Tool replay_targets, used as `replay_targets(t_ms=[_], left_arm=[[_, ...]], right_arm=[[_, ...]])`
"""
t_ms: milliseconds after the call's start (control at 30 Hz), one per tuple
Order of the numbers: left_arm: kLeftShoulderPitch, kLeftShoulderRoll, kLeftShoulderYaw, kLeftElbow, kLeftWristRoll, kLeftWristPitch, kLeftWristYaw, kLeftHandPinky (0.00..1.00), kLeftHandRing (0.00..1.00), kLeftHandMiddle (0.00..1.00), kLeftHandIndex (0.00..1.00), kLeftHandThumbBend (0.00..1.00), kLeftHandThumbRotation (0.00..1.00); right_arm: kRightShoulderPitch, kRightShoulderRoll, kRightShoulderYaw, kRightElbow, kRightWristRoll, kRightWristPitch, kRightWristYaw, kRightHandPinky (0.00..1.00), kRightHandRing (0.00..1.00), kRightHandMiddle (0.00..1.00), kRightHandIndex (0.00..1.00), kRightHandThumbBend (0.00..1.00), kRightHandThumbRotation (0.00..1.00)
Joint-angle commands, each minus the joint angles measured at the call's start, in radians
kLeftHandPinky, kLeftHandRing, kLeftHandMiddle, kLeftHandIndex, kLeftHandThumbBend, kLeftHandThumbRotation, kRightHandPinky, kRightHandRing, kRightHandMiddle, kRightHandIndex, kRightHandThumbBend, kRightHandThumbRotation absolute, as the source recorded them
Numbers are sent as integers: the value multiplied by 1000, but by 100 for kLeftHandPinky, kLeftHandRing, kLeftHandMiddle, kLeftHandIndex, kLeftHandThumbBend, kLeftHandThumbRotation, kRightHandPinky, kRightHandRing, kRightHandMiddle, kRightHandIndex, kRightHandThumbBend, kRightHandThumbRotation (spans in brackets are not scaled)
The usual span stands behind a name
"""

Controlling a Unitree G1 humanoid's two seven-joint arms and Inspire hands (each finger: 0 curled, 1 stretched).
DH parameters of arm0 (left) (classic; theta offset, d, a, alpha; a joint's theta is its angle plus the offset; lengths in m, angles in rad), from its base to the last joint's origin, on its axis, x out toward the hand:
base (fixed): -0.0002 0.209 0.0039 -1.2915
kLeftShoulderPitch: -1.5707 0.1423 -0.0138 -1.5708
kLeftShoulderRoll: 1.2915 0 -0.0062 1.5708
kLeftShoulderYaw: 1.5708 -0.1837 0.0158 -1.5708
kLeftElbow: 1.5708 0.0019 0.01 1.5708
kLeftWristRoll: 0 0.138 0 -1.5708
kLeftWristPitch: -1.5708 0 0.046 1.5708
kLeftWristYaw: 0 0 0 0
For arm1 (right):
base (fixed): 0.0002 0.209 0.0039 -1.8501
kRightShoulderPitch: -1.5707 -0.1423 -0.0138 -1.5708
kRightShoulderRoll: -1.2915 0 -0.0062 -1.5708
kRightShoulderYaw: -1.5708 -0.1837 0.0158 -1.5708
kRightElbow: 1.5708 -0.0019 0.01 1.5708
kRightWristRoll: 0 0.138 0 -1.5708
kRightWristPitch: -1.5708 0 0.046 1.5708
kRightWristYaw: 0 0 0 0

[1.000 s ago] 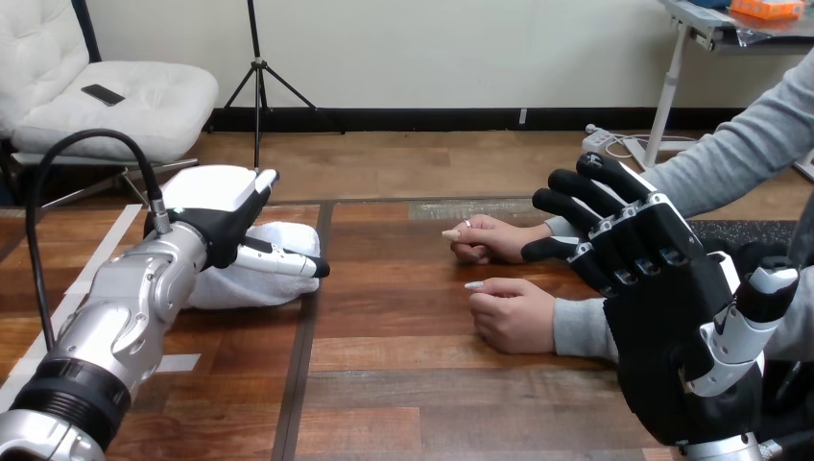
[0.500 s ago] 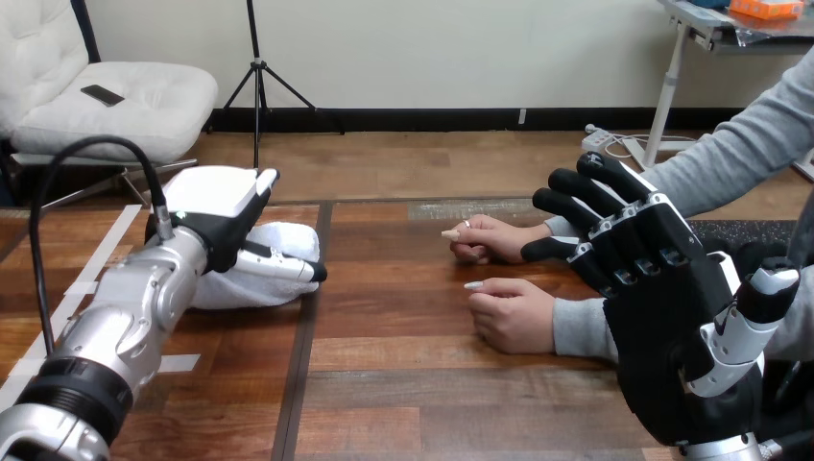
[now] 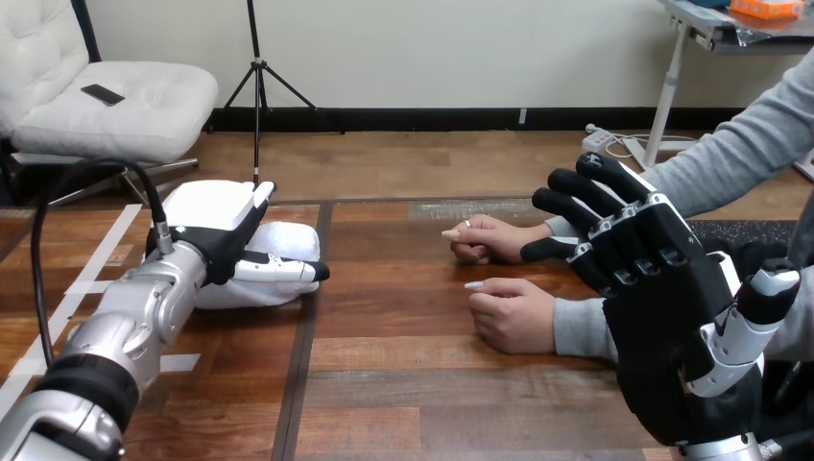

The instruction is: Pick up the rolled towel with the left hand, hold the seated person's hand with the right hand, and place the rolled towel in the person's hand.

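Grasp step: left robot hand (image 3: pixel 219 216) open over rolled towel (image 3: pixel 290 237) near surface (image 3: pixel 403 384) left edge — wrap fully before lifting; right robot hand (image 3: pixel 672 327) wide, empty

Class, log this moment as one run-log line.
left hand: over rolled towel | rolled towel: on table | right hand: open, raised, empty | person's far hand, near hand: on table, empty | stage: towel not lifted

A: What's the rolled towel (image 3: pixel 284 240) like from your seat?
B: I see soft white cloth, matt. My left hand (image 3: pixel 216 226) over it has a glossy white plastic back.
A: And the right hand (image 3: pixel 672 327)?
B: Matt black plastic, fingers (image 3: pixel 586 197) too; below them the desk (image 3: pixel 403 384) is smooth, satiny wood.
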Motion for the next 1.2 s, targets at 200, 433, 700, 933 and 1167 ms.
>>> replay_targets(t_ms=[200,433,700,933,1167], left_arm=[[-168,-51,11,113,-44,-27,41,94,98,100,99,79,100],[-204,-73,3,163,-49,-6,27,93,98,100,98,76,100],[-234,-94,-5,211,-44,21,9,93,98,100,98,75,100],[-250,-115,-1,242,-52,47,-7,93,98,100,98,76,100],[-259,-130,0,260,-62,73,-31,93,99,100,99,77,100]], right_arm=[[-49,-1,-2,-30,-2,-13,0,60,78,78,78,91,100],[-45,-1,-1,-34,-2,-8,-4,61,78,78,77,92,100],[-44,-3,2,-34,1,-6,1,61,78,79,78,92,100],[-42,-2,4,-39,-1,-1,-2,61,79,79,78,92,100],[-42,-1,6,-38,-6,-2,-8,61,80,79,78,92,100]])
